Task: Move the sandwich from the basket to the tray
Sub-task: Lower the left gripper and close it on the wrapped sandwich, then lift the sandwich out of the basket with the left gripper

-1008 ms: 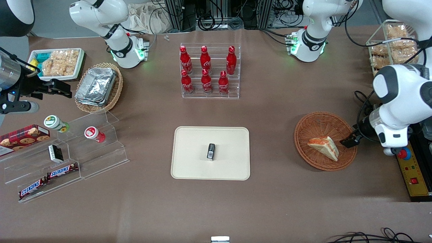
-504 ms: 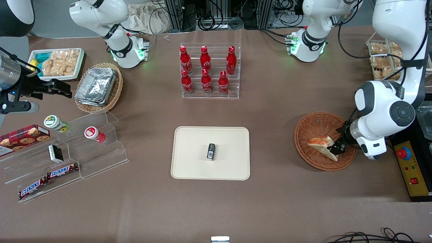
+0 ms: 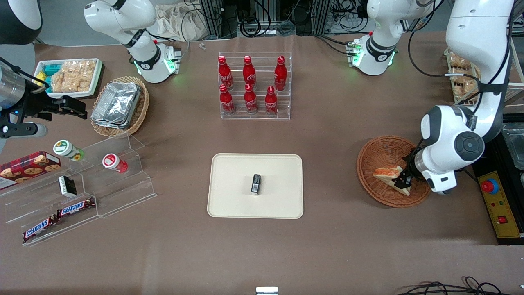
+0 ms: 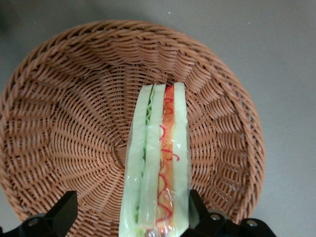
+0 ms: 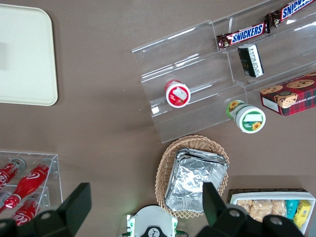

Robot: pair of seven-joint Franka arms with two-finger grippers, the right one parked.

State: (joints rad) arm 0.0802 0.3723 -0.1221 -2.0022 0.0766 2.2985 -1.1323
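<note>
The sandwich [image 3: 386, 172] [image 4: 158, 148] stands on edge in the round reddish-brown basket [image 3: 370, 157] [image 4: 64, 113], toward the working arm's end of the table. It is a wrapped white-bread wedge with green and orange-red layers. My left gripper [image 3: 403, 179] [image 4: 131, 205] is above the basket and open, one finger on each side of the sandwich. Neither finger [image 4: 196, 210] touches the bread yet. The cream tray [image 3: 233, 176] lies mid-table with a small black object [image 3: 256, 183] on it.
A clear rack of red bottles [image 3: 251, 86] stands farther from the front camera than the tray. Acrylic steps with snacks [image 3: 82, 184], an oval basket of foil containers [image 3: 118, 104] and a white snack tray [image 3: 69, 76] lie toward the parked arm's end. A yellow control box [image 3: 499, 205] sits beside the basket.
My left arm swung in over the basket and lowered. The gripper went from the basket's rim to above the sandwich.
</note>
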